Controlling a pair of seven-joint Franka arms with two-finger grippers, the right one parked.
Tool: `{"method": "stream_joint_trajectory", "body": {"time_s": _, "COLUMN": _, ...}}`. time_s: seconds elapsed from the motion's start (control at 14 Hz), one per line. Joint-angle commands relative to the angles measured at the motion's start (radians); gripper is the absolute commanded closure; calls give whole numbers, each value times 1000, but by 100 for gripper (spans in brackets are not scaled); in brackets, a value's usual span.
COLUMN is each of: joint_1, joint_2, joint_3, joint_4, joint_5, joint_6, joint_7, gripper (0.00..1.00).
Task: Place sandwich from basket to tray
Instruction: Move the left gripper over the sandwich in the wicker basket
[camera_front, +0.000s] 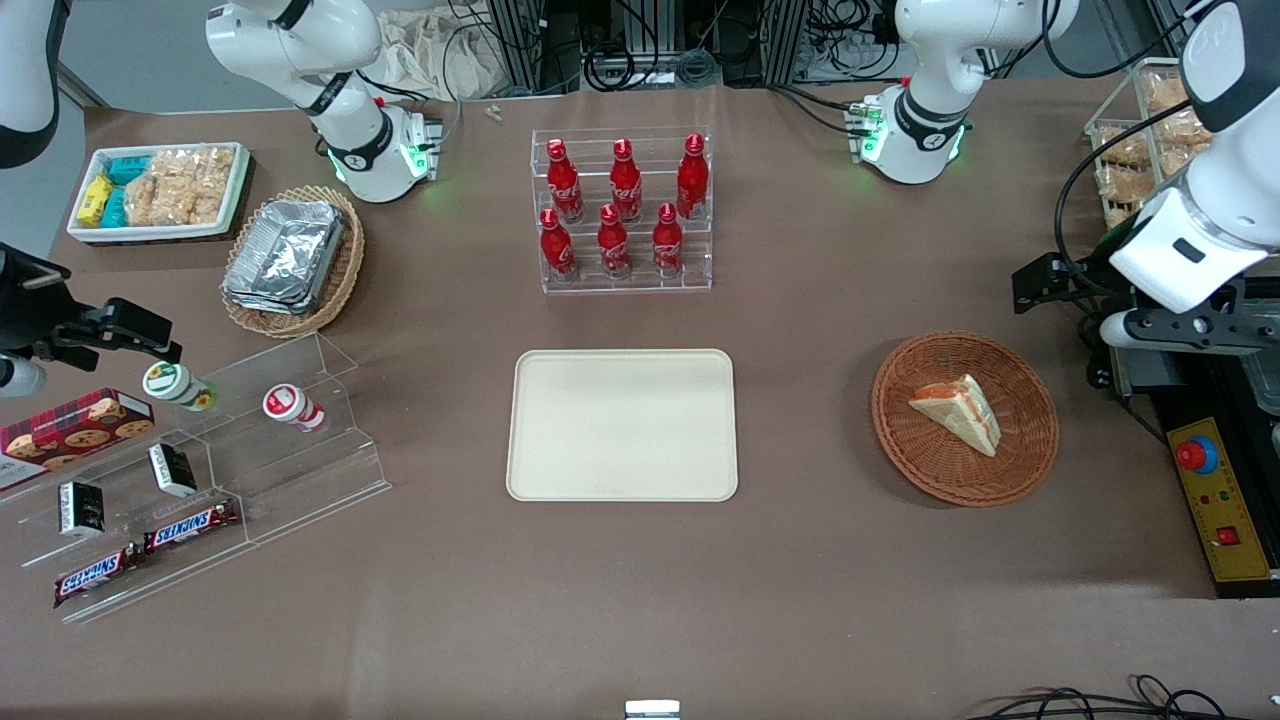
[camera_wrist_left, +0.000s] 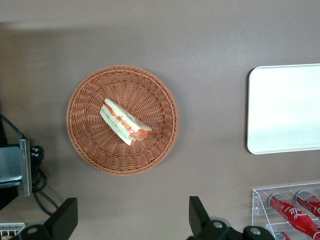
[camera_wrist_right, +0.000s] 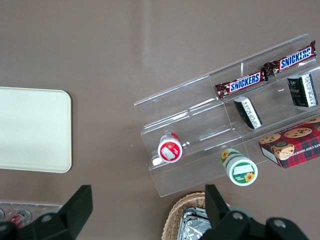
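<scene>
sandwich (camera_front: 958, 411) lying in the basket (camera_front: 1030, 450), tip toward 10 o'clock, filling edge up | tray (camera_front: 622, 424) bare, well apart on the worktop | gripper (camera_wrist_left: 132, 222) high over the basket's edge, jaws wide apart, holding nothing | risk: soft bread, a skewed pinch could crush it or drag the basket

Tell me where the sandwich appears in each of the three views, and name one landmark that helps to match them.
Front view: the sandwich lies in the round brown basket, toward the working arm's end of the table, beside the tray.
Left wrist view: the sandwich lies in the middle of the basket, under the open pincer.
Right wrist view: the sandwich is not in it.
Shared landmark: the tray shows in all three.
</scene>
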Motion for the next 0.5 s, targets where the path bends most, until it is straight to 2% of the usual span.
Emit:
{"method": "stream_joint_trajectory", "body": {"time_s": 0.0, "joint_1": 10, "joint_2": 0, "joint_3": -1, "joint_4": 24, "joint_5": -4, "joint_6": -33, "joint_7": 17, "gripper": 0}}
{"method": "stream_joint_trajectory", "body": {"time_s": 0.21, "joint_1": 22, "joint_2": 15, "joint_3": 5, "joint_4": 19, "joint_5": 3, "joint_6": -33, "joint_7": -40, "gripper": 0}}
{"method": "stream_joint_trajectory", "body": {"time_s": 0.29, "joint_1": 24, "joint_2": 34, "joint_3": 5, "joint_4": 7, "joint_5": 16, "joint_6": -36, "joint_7": -122, "gripper": 0}}
{"method": "stream_joint_trajectory", "body": {"time_s": 0.43, "joint_1": 25, "joint_2": 101, "joint_3": 5, "joint_4": 14, "joint_5": 3, "joint_6": -24, "joint_7": -495, "gripper": 0}}
